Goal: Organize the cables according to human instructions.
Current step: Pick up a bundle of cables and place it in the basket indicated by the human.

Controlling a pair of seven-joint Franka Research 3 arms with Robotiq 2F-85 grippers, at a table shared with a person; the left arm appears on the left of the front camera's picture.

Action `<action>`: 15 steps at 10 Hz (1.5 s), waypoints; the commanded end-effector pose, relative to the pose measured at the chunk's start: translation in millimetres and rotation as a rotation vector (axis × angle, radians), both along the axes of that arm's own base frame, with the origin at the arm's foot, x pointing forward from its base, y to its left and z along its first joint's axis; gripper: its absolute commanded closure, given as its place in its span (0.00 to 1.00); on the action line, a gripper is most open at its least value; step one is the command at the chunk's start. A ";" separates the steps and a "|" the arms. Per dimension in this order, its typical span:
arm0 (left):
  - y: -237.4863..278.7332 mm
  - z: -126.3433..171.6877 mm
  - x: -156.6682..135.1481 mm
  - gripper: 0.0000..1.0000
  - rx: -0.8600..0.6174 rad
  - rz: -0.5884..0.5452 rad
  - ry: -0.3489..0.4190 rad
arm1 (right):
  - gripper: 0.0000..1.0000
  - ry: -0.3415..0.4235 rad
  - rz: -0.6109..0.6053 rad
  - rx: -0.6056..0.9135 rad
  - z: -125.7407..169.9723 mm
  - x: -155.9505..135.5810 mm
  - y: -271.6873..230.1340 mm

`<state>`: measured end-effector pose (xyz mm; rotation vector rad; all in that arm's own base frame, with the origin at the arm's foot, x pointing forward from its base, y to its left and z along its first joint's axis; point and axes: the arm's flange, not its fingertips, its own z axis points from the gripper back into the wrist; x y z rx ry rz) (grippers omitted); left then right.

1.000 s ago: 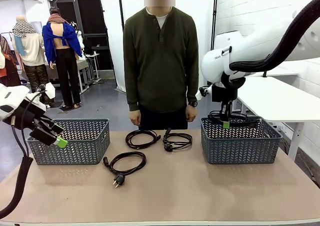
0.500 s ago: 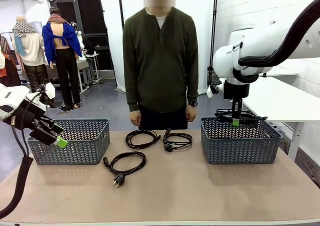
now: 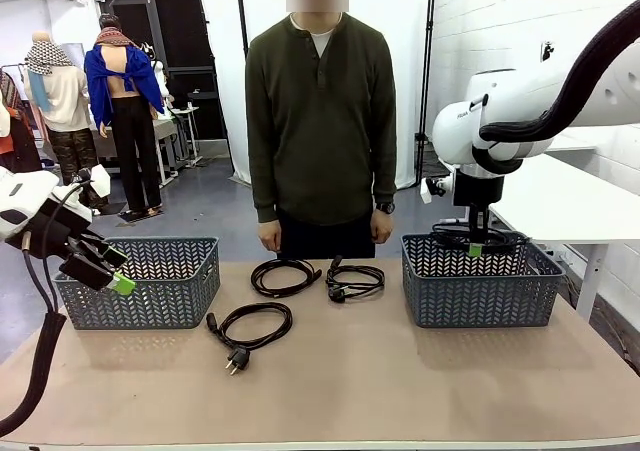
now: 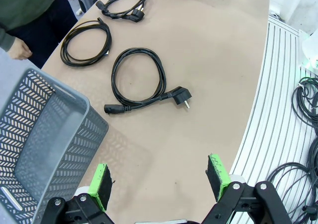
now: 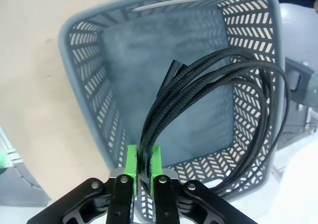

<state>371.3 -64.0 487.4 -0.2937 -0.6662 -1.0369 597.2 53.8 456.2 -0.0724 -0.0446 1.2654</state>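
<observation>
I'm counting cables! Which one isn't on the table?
The cable pinched in the right gripper, over the right basket; three others lie on the table.

matt tan tabletop point(image 4: 213, 50), grey plastic basket point(image 5: 94, 85), braided black cable point(image 5: 159, 110)

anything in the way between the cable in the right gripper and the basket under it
Nothing visible. The right gripper holds the coiled cable directly over the grey basket, above its open top, with only air between.

Three cables point(image 3: 338, 293) lie between left basket point(image 3: 150, 293) and right basket point(image 3: 480, 293).
</observation>
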 end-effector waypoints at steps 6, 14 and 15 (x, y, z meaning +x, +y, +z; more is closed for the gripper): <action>3.6 -1.1 2.5 0.00 -0.014 -0.023 -0.002 | 0.71 0.003 0.064 0.010 -22.4 26.3 -6.8; 3.6 -1.1 2.5 0.00 -0.014 -0.023 -0.002 | 0.00 0.010 0.014 0.029 -14.1 27.3 -7.1; 3.6 -1.1 2.5 0.00 -0.014 -0.023 -0.002 | 0.00 0.020 0.010 0.027 -15.9 26.6 -7.7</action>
